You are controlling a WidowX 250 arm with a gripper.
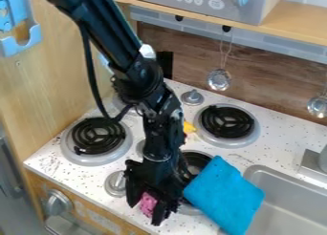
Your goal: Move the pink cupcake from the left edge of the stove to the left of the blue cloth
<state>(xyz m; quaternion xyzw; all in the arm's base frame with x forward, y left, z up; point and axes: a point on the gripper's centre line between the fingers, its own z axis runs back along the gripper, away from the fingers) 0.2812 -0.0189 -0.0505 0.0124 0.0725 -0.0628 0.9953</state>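
Gripper [145,213] holding pink object [147,203] at near edge of counter [80,175], blue cloth [223,196] to the right, partly covering burner [197,161]

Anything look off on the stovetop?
Yes: blue cloth lies crooked, partly over a burner and past the sink edge, an odd spot for fabric. Dark specks by the left burner could be crumbs or counter pattern; can't tell. Pink item sits in the claw.
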